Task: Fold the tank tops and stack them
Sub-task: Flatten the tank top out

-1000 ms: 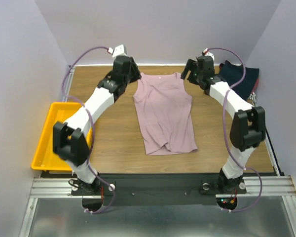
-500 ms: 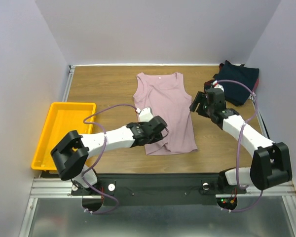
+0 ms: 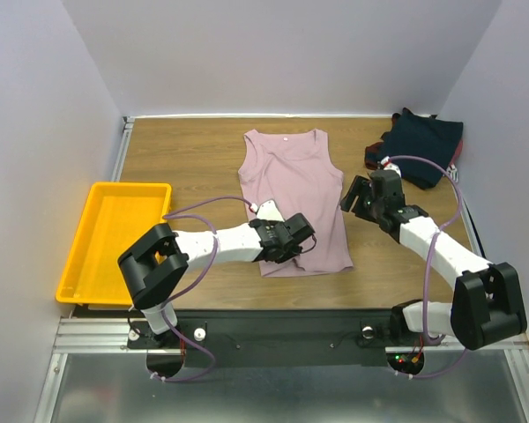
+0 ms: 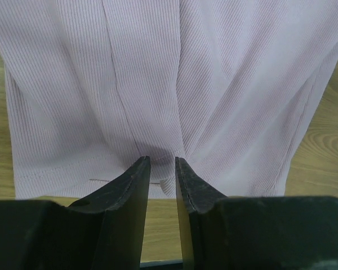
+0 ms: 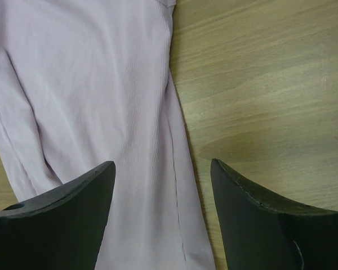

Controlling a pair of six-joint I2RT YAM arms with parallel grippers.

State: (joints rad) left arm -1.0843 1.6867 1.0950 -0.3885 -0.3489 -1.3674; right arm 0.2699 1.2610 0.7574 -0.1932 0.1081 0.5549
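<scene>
Hem end first: the pink tank top lies flat on the table, front up, with the hem at the near end & the neck at the far end. L gripper sits at that near hem, abt the middle of it, pointing toward the neck. Its fingers are a narrow slit apart, not clamped. The tips are down at the cloth where a few creases run together, and I can't tell if any fabric is caught betw them.

R gripper is further up, at the top's right side edge, abt halfway along the body. Its fingers are spread wide, released, w/ nothing held. One tip is over pink knit, the other over bare wood just beside the top.

Off to the top's left, well apart from it, is the yellow tray. Furthest out, past the top's right shoulder & well apart, is a bunched heap of navy tank tops w/ a maroon edge showing.
</scene>
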